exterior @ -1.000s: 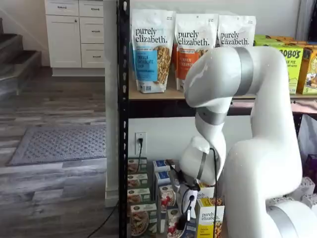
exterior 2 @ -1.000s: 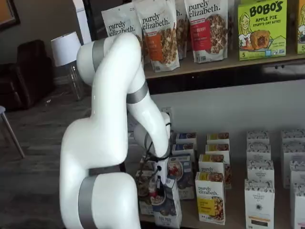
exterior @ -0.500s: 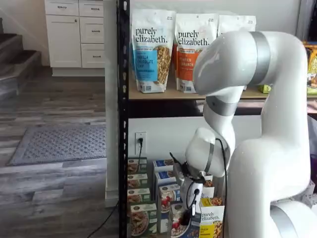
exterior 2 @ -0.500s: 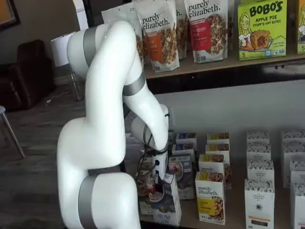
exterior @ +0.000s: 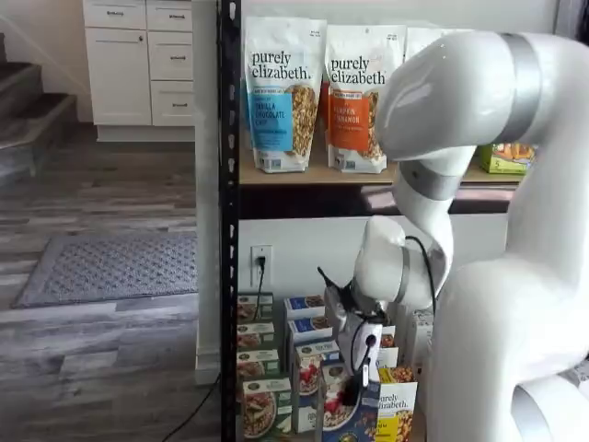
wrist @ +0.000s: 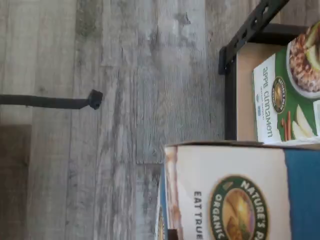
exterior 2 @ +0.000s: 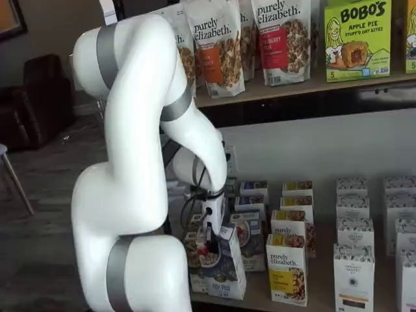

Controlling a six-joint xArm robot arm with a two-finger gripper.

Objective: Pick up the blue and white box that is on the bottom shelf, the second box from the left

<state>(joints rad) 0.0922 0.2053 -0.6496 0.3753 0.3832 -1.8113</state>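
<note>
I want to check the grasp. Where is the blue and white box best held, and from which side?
By its top edge, from above: the blue and white box is tilted and close beside other cartons, so only the top is free. The gripper is shut on it there.

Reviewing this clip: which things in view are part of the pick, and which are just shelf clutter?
Part of the job:
- blue and white box, tilted, front of its row
- gripper, shut on that box
- bottom shelf

Just there:
- green-and-white cartons
- yellow-and-white carton
- granola bags on the upper board
- Bobo's box
</note>
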